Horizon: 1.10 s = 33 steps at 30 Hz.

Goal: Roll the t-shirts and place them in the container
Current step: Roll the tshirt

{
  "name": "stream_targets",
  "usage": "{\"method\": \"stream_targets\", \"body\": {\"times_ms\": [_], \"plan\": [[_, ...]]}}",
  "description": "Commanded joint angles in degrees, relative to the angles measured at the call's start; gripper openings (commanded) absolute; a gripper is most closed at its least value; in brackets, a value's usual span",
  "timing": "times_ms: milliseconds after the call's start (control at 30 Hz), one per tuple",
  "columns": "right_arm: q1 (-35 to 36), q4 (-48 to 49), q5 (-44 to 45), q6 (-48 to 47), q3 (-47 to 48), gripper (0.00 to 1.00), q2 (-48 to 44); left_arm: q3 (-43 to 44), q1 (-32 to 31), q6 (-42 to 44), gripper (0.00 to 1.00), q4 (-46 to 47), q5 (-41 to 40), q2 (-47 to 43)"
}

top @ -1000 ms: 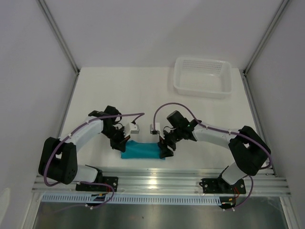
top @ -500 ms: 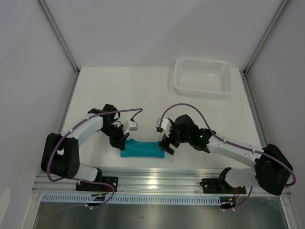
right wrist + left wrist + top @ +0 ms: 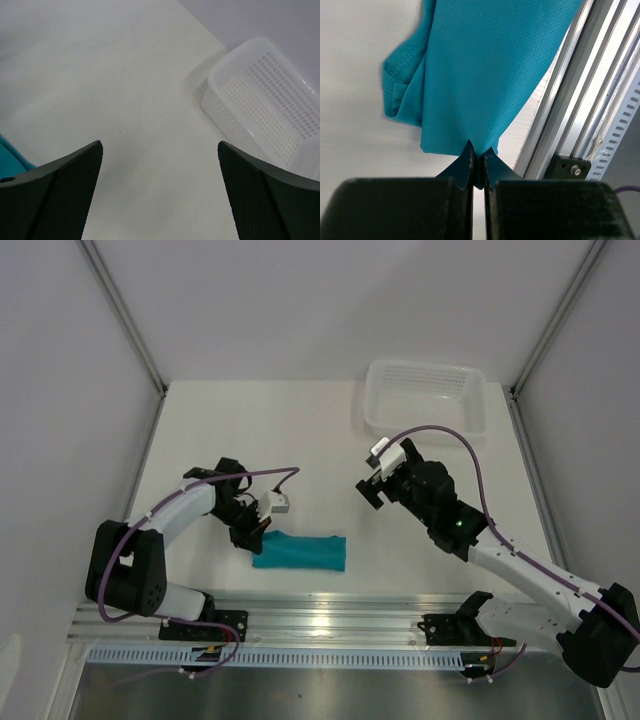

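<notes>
Two claws; left claw (image 3: 479, 164) clamped on the left edge of the teal t-shirt (image 3: 300, 552), bundled at lower centre beside the rail (image 3: 340, 618); right claw (image 3: 160, 150) wide apart, empty, below the basket (image 3: 420, 430)

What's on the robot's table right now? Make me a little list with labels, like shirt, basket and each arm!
shirt: teal t-shirt, folded up small, lying by the table's near edge
left fingers: shut, pinching the shirt's left end
right fingers: open, holding nothing, apart from the shirt
basket: white, holey, empty, in the far right corner
table: white
</notes>
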Motion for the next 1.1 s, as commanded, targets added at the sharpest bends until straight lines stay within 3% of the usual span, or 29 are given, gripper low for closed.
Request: {"method": "stream_targets", "body": {"times_ms": [0, 133, 367, 600, 833, 1067], "plan": [[-0.1, -0.7, -4.4, -0.2, 4.4, 0.99, 1.3, 0.5, 0.7, 0.1, 0.01, 0.9, 1.2, -2.4], [1.9, -3.5, 3.8, 4.7, 6.3, 0.99, 3.7, 0.5, 0.7, 0.1, 0.01, 0.7, 0.9, -2.9], [8.2, -8.4, -3.8, 17.3, -1.6, 0.95, 1.2, -0.3, 0.7, 0.0, 0.01, 1.6, 1.3, -2.1], [13.9, 5.2, -14.9, 22.1, -15.1, 0.97, -2.5, -0.4, 0.7, -0.4, 0.01, 1.7, 0.9, -2.3], [13.7, 12.1, -23.3, 24.4, -17.4, 0.96, 1.2, 0.0, 0.7, -0.4, 0.01, 1.6, 1.7, -1.8], [13.2, 16.3, -25.2, 23.6, -16.8, 0.92, 8.5, -0.5, 0.7, -0.4, 0.01, 1.6, 1.3, -1.8]]}}
